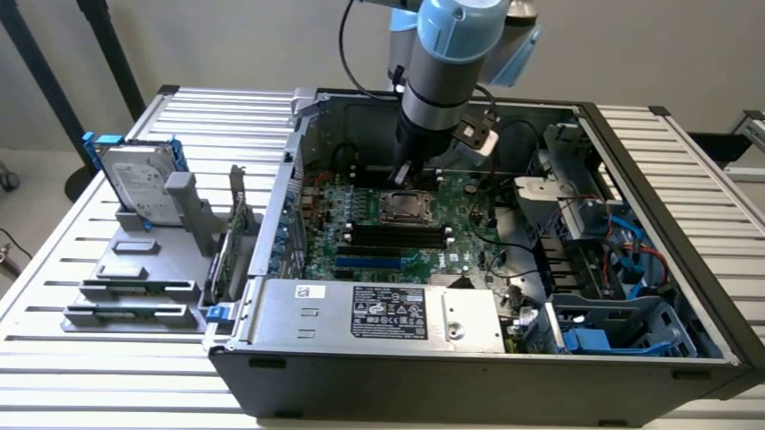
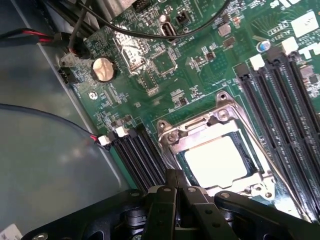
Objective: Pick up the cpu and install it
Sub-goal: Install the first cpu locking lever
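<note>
My tool (image 2: 175,182) is pinched fully together, holding nothing, tips hovering just over the socket's edge. The cpu (image 2: 216,161) sits flat inside the metal socket frame (image 2: 220,117) on the green motherboard (image 1: 413,228), bright top up. Memory slots (image 2: 285,115) lie beside the socket. In the exterior view, the hard drive (image 1: 134,184) stands on the tabletop (image 1: 72,251) at 9 o'clock from the case (image 1: 478,376).

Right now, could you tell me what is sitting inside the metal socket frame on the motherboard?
The cpu lies flat inside the socket frame, shiny top facing up. The shut gripper hangs just over the frame's edge, empty. The contacts beneath the chip are covered by it.
</note>
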Controlling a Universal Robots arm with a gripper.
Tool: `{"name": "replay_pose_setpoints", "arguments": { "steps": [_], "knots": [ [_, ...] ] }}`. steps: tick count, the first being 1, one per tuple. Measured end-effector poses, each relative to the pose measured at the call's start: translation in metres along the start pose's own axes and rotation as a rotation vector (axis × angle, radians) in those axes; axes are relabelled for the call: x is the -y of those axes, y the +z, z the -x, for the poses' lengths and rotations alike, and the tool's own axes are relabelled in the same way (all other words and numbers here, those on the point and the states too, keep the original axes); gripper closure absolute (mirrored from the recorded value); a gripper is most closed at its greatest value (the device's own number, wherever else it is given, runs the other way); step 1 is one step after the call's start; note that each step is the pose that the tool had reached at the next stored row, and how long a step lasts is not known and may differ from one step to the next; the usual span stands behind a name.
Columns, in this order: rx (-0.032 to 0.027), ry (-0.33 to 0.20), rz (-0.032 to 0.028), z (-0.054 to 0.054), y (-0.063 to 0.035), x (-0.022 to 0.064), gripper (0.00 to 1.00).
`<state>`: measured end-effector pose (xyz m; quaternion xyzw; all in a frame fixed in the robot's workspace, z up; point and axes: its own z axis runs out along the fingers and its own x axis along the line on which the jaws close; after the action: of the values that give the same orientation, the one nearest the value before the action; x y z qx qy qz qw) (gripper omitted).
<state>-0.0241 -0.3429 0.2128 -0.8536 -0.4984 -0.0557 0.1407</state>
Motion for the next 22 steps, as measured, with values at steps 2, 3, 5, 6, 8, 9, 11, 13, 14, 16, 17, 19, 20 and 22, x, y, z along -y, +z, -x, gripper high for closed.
{"name": "replay_pose_setpoints", "arguments": {
  "steps": [2, 3, 5, 6, 8, 9, 11, 13, 14, 16, 17, 19, 20, 22],
  "knots": [
    [-0.0023, 0.0, -0.0016, 0.004, -0.0036, 0.0019, 0.89],
    [-0.0038, 0.0, -0.0025, 0.006, -0.0054, 0.0029, 0.89],
    [-0.0063, 0.0, -0.0041, 0.01, -0.0093, 0.0043, 0.89],
    [-0.0071, 0.0, -0.0045, 0.013, -0.011, 0.0048, 0.89],
    [-0.0081, 0.0, -0.0052, 0.018, -0.0141, 0.0049, 0.89],
    [-0.0087, 0.0, -0.0055, 0.021, -0.0156, 0.005, 0.89],
    [-0.0098, 0.0, -0.0061, 0.027, -0.0188, 0.0051, 0.89],
    [-0.0113, 0.0, -0.0074, 0.032, -0.0225, 0.0047, 0.89],
    [-0.0123, 0.0, -0.0083, 0.035, -0.0244, 0.0042, 0.89],
    [-0.014, 0.0, -0.0105, 0.04, -0.0282, 0.0034, 0.89],
    [-0.0147, 0.001, -0.0118, 0.042, -0.0301, 0.0029, 0.89],
    [-0.0157, 0.002, -0.0154, 0.045, -0.0338, 0.0018, 0.89],
    [-0.016, 0.004, -0.0174, 0.047, -0.0358, 0.0012, 0.89],
    [-0.0163, 0.007, -0.0221, 0.05, -0.0395, 0.0, 0.89]
  ]
}}
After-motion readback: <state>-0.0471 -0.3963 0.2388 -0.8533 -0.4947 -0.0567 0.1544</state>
